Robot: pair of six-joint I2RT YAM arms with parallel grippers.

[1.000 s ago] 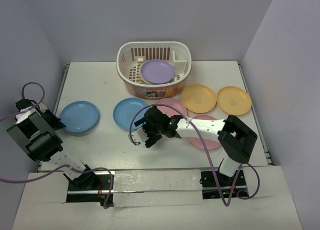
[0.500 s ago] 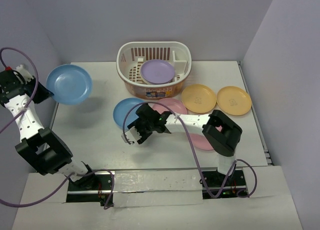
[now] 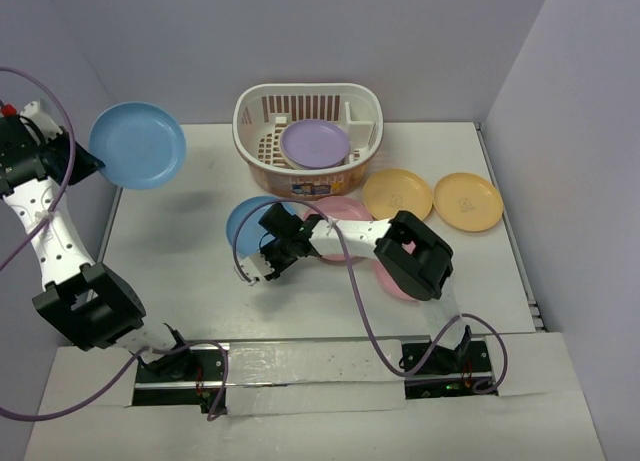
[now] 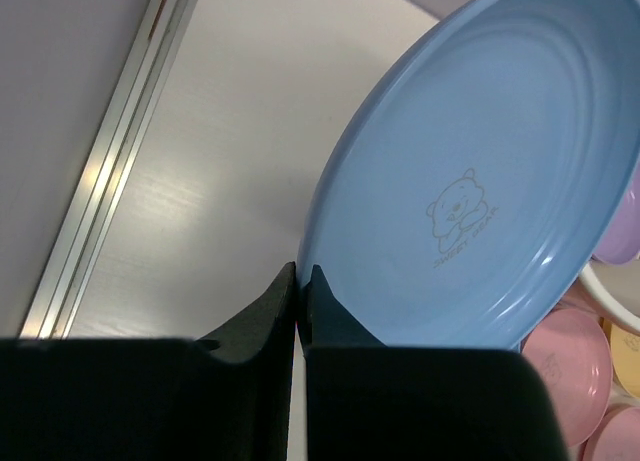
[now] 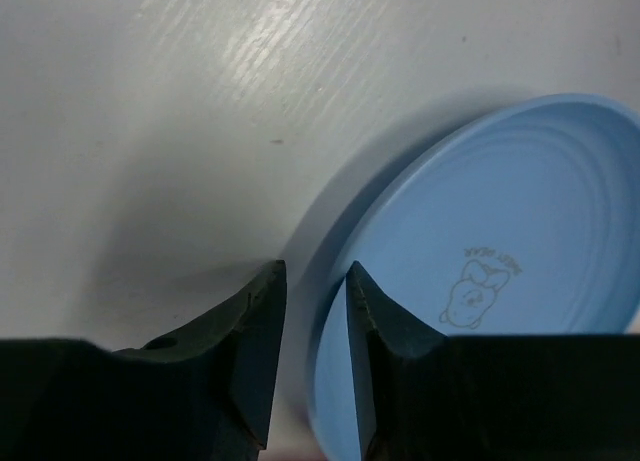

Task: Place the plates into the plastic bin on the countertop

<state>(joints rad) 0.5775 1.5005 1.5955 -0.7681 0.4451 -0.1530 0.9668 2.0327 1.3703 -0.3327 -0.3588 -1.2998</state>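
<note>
The left gripper [image 4: 300, 277], pinching a blue plate [image 4: 470, 181] by its rim, has carried it slightly higher over the left edge of the desk [image 3: 200, 281] (well apart from the plastic bin [image 3: 310, 88]). The right gripper [image 5: 310, 281], narrowly parted, has slid leftward to the rim of the second blue plate [image 5: 500, 281].

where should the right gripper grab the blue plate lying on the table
Pinch the rim of the blue plate at its near edge, coming low from that side. It lies flat and shallow, so only the upturned lip offers a hold; the pink plate crowds its right side.
</note>
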